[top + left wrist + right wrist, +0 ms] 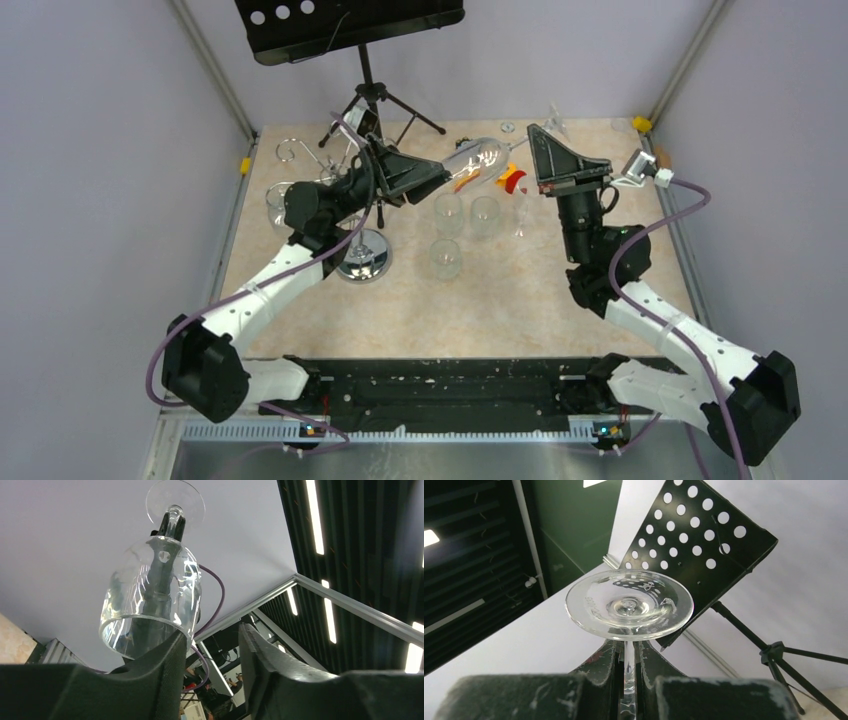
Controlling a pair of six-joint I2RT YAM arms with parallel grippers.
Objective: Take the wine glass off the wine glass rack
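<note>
A clear stemmed wine glass (480, 160) lies on its side in the air between the two claws. Its bowl's mouth meets the tip of the left claw (432, 172), and its stem runs to the right claw (538, 150). Back along the left claw's arm stands the shiny chrome wire rack (363, 255) on its round mirrored base. Three clear upright glasses (448, 212) stand on the beige table (520, 310), nearside of both claws. A black perforated music stand (350, 25) rises beyond the left claw.
</note>
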